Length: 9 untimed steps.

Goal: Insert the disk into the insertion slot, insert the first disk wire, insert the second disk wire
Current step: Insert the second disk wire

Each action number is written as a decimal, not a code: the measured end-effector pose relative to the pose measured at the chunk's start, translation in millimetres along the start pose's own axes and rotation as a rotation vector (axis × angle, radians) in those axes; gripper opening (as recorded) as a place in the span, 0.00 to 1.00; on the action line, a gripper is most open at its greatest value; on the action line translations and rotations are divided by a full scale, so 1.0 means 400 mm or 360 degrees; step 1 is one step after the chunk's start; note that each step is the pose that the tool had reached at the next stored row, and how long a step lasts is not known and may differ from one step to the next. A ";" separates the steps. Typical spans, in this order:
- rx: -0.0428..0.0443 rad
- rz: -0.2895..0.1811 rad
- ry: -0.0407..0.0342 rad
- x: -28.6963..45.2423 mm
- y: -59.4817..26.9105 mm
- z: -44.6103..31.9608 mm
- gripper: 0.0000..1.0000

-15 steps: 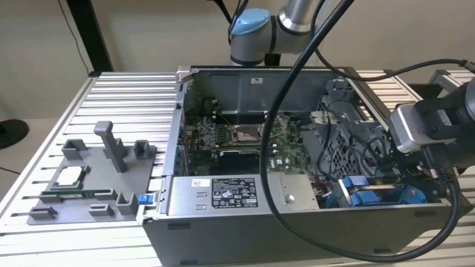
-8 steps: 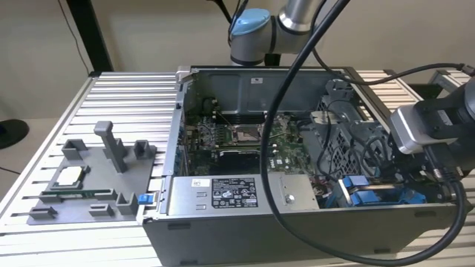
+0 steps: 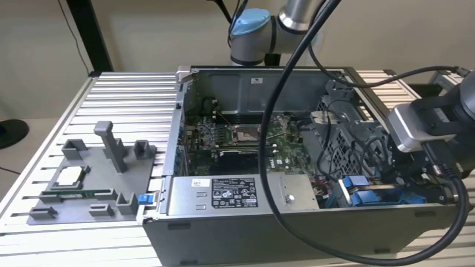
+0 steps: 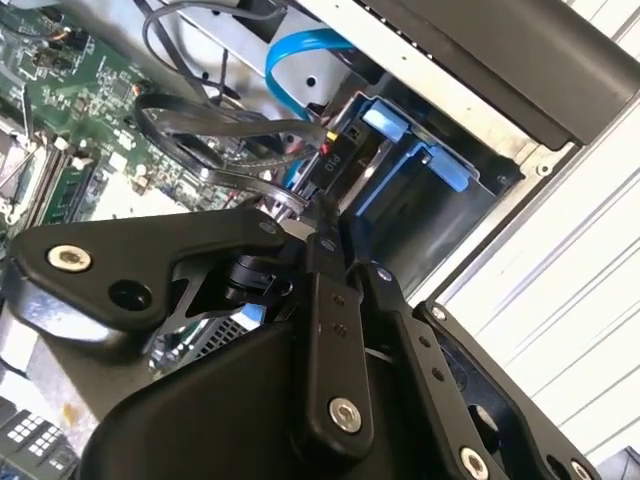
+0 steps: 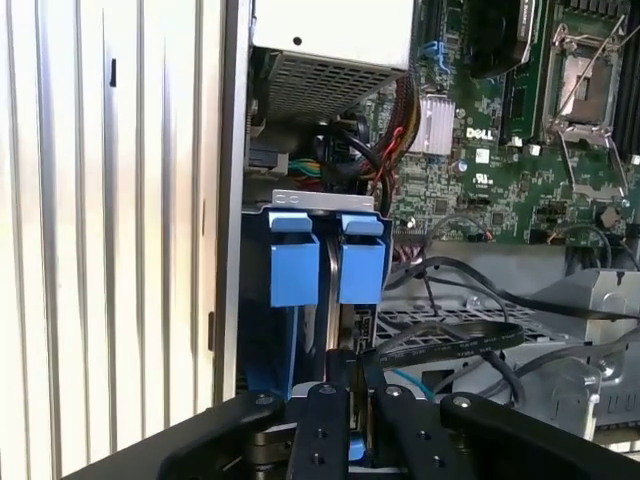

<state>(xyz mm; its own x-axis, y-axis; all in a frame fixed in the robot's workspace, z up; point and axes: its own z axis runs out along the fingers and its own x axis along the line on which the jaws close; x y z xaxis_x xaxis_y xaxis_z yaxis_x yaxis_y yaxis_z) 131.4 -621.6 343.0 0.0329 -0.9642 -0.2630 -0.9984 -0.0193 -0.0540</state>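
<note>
The pincer [image 5: 345, 395] stands low over the corner of the open computer case [image 3: 297, 231], its black fingers [image 4: 335, 330] drawn close together with almost no gap; whether they pinch a connector I cannot tell, because their tips are hidden. They point at the disk [image 5: 325, 265], whose blue carrier tabs stand side by side in the insertion slot [image 5: 258, 300], so the disk seems already seated there, upright against the case wall. The arm is probably held here because the wires belong at this end: a light blue flat cable [image 4: 300, 50] curves just beyond the tabs, and black cables [image 5: 450, 335] loop beside the bay (none is clearly plugged in).

Farther in lies the green motherboard [image 3: 245, 136], and the grey power-supply box [image 3: 230, 194] sits at the case's front edge. The case rests on a ribbed aluminium tabletop [image 3: 126, 94], with a grey parts fixture [image 3: 97, 178] on the exterior view's left. Behind is a plain beige wall [image 3: 148, 33].
</note>
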 end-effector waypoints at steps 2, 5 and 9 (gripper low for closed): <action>0.0000 0.0001 0.0003 -0.002 0.001 -0.001 0.00; 0.0000 0.0002 0.0008 -0.007 0.004 -0.003 0.00; 0.0000 0.0002 0.0016 -0.015 0.006 -0.005 0.00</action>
<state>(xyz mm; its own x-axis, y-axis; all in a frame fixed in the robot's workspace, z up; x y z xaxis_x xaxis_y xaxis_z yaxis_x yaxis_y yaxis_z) 128.6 -616.5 346.3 0.0314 -0.9669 -0.2532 -0.9984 -0.0183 -0.0538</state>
